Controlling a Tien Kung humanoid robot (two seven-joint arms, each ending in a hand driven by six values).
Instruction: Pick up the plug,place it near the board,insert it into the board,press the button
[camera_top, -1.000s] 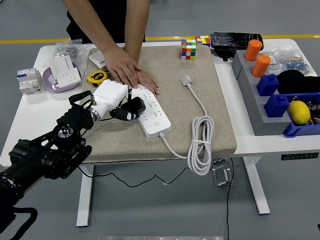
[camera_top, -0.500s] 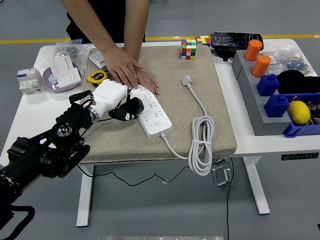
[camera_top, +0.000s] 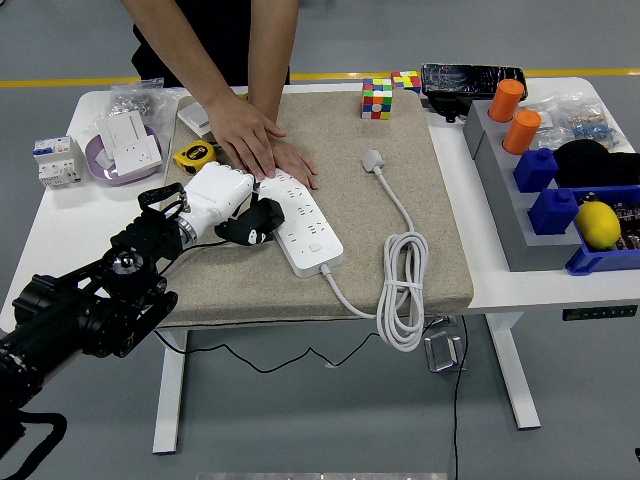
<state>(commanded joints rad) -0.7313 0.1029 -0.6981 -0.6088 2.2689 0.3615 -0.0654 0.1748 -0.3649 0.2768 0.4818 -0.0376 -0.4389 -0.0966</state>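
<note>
A white power strip (camera_top: 305, 222) lies slantwise on the beige mat (camera_top: 400, 270). Its white cable runs to a coil (camera_top: 403, 285) and ends in a white plug (camera_top: 373, 159) lying loose on the mat. My left hand (camera_top: 240, 212), white with a black arm behind it, is shut on a black plug (camera_top: 255, 220) at the strip's left edge. The black plug touches or hovers just over the strip; which socket I cannot tell. A person's two hands (camera_top: 255, 143) press flat on the strip's far end. My right arm is out of sight.
A yellow tape measure (camera_top: 194, 153) sits on the mat near its left edge, and a bowl with white sockets (camera_top: 124, 150) sits left of the mat. Rubik's cubes (camera_top: 377, 98) stand at the back. Blue bins with a lemon (camera_top: 598, 224) and orange cylinders (camera_top: 514, 115) fill the right side.
My left hand with the black plug has shifted slightly away from the strip and down. The person's hands have stayed put.
</note>
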